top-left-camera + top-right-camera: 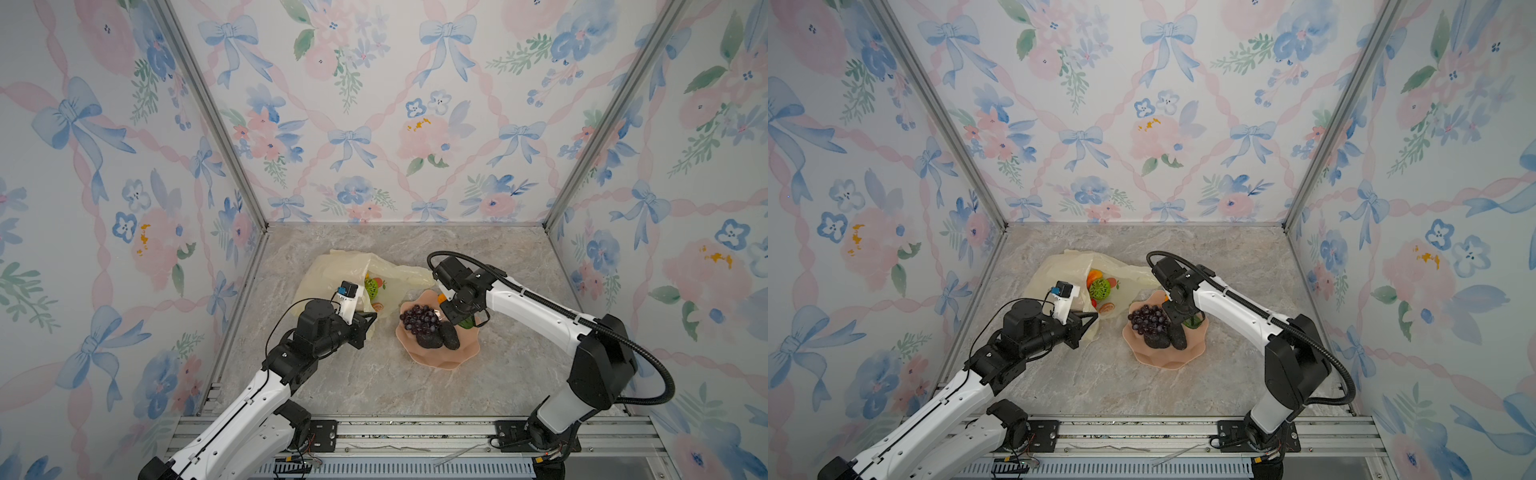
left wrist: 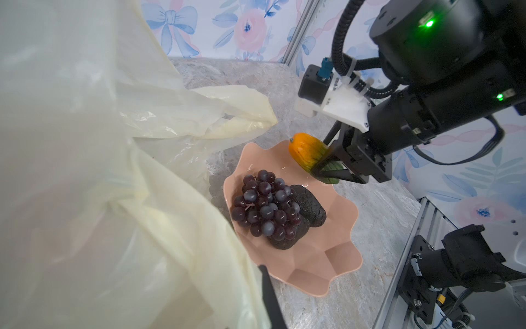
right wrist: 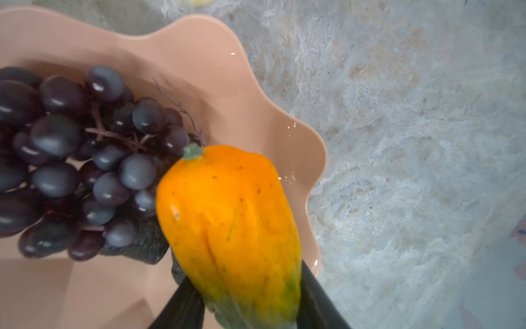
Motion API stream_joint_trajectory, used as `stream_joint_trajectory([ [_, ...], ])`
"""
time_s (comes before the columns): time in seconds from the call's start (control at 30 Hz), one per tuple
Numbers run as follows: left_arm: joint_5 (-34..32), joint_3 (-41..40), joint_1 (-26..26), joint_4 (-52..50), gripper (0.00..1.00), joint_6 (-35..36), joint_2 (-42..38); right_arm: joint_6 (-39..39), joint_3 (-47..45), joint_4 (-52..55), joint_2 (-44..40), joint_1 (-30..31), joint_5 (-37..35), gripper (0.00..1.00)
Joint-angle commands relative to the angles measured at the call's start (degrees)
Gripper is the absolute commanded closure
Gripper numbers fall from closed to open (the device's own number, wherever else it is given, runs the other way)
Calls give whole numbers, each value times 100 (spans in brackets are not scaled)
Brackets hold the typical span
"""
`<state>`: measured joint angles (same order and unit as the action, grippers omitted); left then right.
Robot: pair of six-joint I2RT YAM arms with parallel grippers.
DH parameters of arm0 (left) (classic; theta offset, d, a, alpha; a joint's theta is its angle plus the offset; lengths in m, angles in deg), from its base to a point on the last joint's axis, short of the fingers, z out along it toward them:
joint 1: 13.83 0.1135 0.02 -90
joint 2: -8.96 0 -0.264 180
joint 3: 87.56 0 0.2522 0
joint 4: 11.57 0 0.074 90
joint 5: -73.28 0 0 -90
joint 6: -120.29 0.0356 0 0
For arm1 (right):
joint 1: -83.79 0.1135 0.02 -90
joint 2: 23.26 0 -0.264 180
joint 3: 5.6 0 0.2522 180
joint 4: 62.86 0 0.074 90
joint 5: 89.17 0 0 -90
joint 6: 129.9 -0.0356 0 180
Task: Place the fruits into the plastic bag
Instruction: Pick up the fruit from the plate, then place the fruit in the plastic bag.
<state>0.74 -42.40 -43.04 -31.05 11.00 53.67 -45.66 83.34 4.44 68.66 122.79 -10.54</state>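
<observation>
**Top views.** In both top views we see the plastic bag [image 1: 332, 272] lying on the marble table [image 1: 374, 386] left of centre. Its mouth faces the pink dish [image 1: 440, 362] at centre. The left gripper [image 1: 372, 318] has its jaws together, pinched on the bag's near edge. In a top view, a bumpy green ball [image 1: 1099, 289] and an orange-yellow fruit [image 1: 1095, 274] lie inside the bag. The right gripper [image 1: 461, 318] sits over the dish's right side.

**Left wrist view.** Bag film fills the left half of the frame. One of the left gripper's fingers [image 2: 267, 284] shows at lower centre. The dish holds the grape bunch [image 2: 264, 208] and two avocados [image 2: 311, 208]. Right of centre, the right gripper is opening around the green end of the orange-green mango [image 2: 307, 151], above the dish's far rim.

**Right wrist view.** The mango fills the lower centre, with a black finger on each side. The grapes lie at left, inside the dish. We cannot tell whether the mango touches the dish.
</observation>
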Motion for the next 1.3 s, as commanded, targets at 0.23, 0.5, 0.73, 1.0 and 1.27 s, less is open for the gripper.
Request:
stream_joint_trajectory([
  [0.23,91,-55,27,42,100,-49,-94,-1404,-469,-672,-1080,-114,2389,52],
  [0.5,118,-51,25,35,100,-57,-146,-2268,-358,-1243,-930,59,3661,51],
  [0.73,136,-57,20,40,100,-66,-186,-2678,153,-1595,-349,275,3985,50],
  [1.0,136,-70,-2,28,100,-66,-235,-2742,967,-1544,599,309,4301,50],
  [1.27,207,-55,3,27,100,-66,-149,-2574,1826,-1369,1391,303,4401,50],
])
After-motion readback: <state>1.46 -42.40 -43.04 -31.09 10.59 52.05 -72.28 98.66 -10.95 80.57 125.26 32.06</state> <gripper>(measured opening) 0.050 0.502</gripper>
